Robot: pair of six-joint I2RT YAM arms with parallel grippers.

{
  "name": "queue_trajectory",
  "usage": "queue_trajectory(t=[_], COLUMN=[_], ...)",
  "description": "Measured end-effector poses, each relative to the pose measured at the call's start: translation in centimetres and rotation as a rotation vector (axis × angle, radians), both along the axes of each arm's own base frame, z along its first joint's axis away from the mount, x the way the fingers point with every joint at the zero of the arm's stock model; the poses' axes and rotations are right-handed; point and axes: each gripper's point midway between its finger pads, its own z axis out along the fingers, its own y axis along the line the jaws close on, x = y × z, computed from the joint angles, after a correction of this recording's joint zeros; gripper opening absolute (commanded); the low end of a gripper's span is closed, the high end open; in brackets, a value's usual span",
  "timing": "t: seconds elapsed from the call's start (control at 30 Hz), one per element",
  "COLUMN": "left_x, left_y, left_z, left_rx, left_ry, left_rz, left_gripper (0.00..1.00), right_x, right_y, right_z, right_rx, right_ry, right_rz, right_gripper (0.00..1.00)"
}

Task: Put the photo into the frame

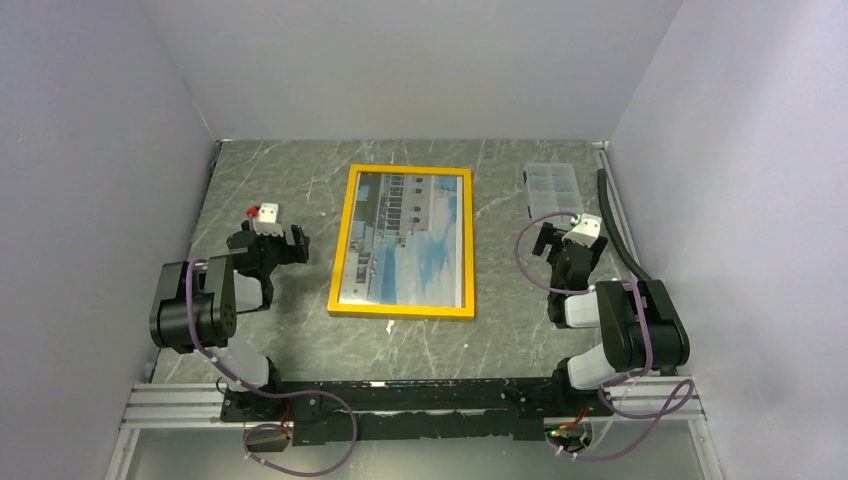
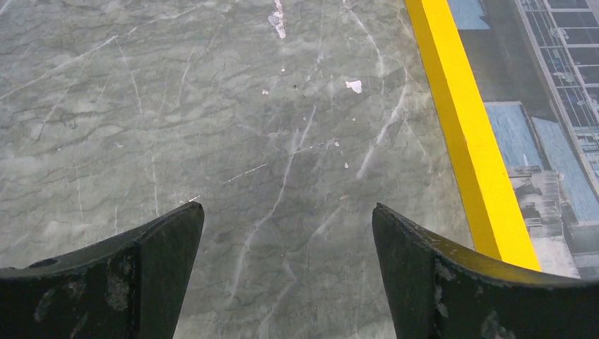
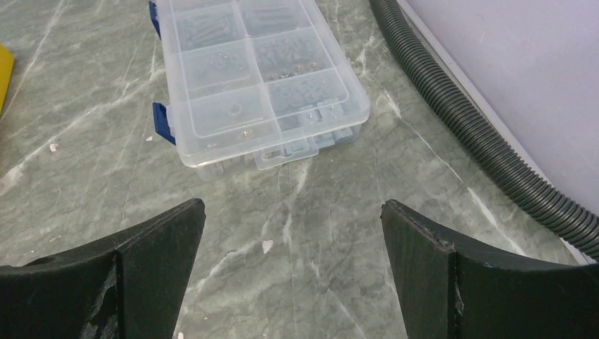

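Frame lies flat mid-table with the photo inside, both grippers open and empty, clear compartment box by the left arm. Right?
No: the clear compartment box sits by the right arm, ahead of the right gripper, as the right wrist view shows. The frame does lie flat with the photo inside, and the left gripper is open and empty too.

Right pincer [image 3: 293, 208] spread wide; clear compartment box [image 3: 254, 78] ahead, hose [image 3: 459, 113] at right.

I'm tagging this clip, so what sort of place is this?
Probably a robot lab test cell: plain grey walls enclose a marble-patterned table, with a left arm and right arm bolted to a rail.
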Motion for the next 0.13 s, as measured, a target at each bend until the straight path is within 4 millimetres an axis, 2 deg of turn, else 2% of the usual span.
queue_trajectory(t=[0.13], left_x=[0.0], left_y=[0.0], left_z=[-0.01], left_rx=[0.0], left_ry=[0.0], left_rz=[0.0], left_gripper=[0.95], right_x=[0.04], right_y=[0.17], right_z=[-0.05], right_rx=[0.002], right_ry=[0.002], right_rz=[0.01], right_gripper=[1.0])
